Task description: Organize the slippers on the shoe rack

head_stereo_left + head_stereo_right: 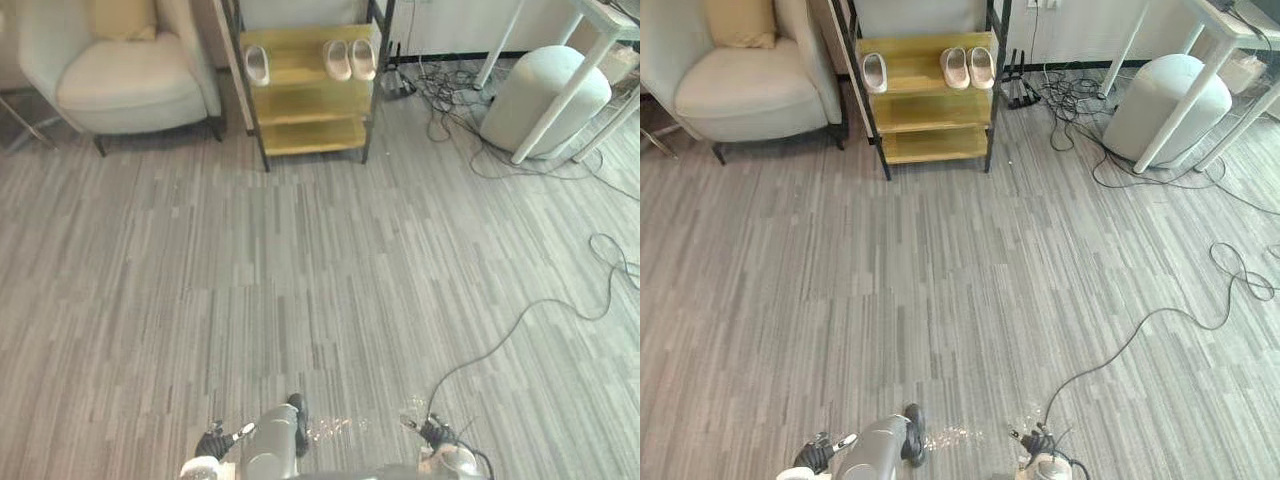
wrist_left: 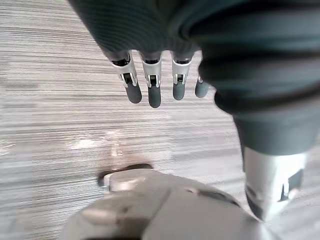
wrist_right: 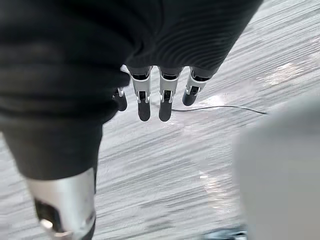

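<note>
Both low over floor (image 1: 320, 280): left hand (image 2: 152, 80) and right hand (image 3: 150, 95), fingers straight.

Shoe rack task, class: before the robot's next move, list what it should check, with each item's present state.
1. One shelf of the shoe rack holds the pair and a single slipper: ok.
2. Grouping: the single slipper lies apart from the pair: not ok.
3. The left hand free: fingers straight, holding nothing: ok.
4. The right hand free: likewise: ok.
5. Path over the floor: bare, with the cable off to the right: ok.
6. Rack within reach: it stands far across the floor: not ok.
</note>
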